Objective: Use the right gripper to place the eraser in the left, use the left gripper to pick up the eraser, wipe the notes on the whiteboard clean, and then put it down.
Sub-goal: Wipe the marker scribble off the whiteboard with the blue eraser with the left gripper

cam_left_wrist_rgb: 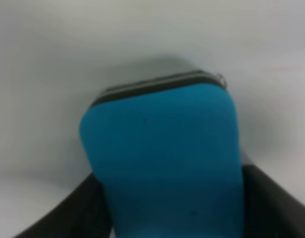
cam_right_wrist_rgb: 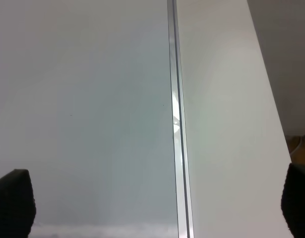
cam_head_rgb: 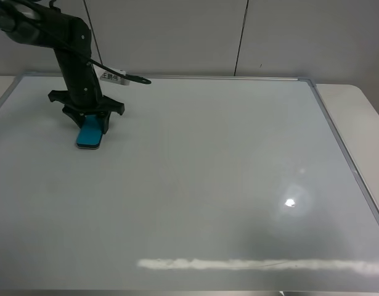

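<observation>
Clamping rounded teal eraser [cam_head_rgb: 89, 137], left gripper [cam_head_rgb: 92, 119]; glossy whiteboard [cam_head_rgb: 207, 185].

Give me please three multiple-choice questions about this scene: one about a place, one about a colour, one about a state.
1. Where on the whiteboard does the eraser sit?
A. near its far left corner
B. at its centre
C. by its right frame

2. What colour is the eraser's body?
A. red
B. teal-blue
C. yellow

3. How is the left gripper?
A. open, away from the eraser
B. shut on the eraser
C. out of view

Answers:
1 A, the high view shows it near the far left corner.
2 B, the high and left wrist views both show teal-blue.
3 B, its fingers press against the eraser's two sides.
</observation>
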`<state>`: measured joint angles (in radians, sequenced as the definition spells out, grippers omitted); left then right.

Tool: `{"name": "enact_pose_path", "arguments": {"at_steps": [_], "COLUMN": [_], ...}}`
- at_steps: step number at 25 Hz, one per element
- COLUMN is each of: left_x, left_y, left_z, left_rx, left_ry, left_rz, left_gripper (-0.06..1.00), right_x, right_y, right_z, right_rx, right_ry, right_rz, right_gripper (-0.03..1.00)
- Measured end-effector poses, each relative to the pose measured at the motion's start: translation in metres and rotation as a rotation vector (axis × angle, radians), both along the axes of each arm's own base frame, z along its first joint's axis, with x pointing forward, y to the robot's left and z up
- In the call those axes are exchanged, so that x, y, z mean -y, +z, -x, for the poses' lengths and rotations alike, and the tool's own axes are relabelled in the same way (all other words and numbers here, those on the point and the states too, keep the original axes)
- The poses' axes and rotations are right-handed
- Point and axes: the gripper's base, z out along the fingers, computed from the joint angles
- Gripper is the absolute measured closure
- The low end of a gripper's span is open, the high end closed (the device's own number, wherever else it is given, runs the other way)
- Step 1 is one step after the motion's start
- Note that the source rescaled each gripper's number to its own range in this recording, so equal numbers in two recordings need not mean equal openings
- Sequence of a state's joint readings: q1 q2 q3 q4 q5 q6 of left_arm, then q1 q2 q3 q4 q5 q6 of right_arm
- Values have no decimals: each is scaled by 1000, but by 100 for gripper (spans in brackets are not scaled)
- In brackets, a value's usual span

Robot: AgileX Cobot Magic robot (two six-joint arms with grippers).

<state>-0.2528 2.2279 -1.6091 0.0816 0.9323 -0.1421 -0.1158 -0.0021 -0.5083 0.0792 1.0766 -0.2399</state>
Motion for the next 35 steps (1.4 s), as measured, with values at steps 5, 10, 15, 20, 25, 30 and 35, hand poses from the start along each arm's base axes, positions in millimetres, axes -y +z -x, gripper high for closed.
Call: {"name": "enact_pose_path", "arguments": {"at_steps": [5,10,15,20,25,30,35], "left_x": [58,73,38,-24,-83,-102,-84], "left_y": [1,-1,-1,0,1,1,1], "left_z": [11,16,2,-15,-24,-24,-21], "left_rx": [-4,-11,-8,12,37,34,11], "left_ry": [-113,-157,-77,47,185,228,195], "left_rz": [22,23,18,-3,-12,-55,-58], "left_gripper": [94,94,94,94,94,94,94], "right_x": [0,0,0,0,0,0,0], "right_y": [0,0,0,0,0,0,0], "right_z": [0,0,0,0,0,0,0], "right_rx": [0,0,0,0,0,0,0], "right_ry": [0,0,0,0,0,0,0], "right_rz": [0,0,0,0,0,0,0], "right_gripper": [-3,-3,-3,-3,-3,-3,-3]}}
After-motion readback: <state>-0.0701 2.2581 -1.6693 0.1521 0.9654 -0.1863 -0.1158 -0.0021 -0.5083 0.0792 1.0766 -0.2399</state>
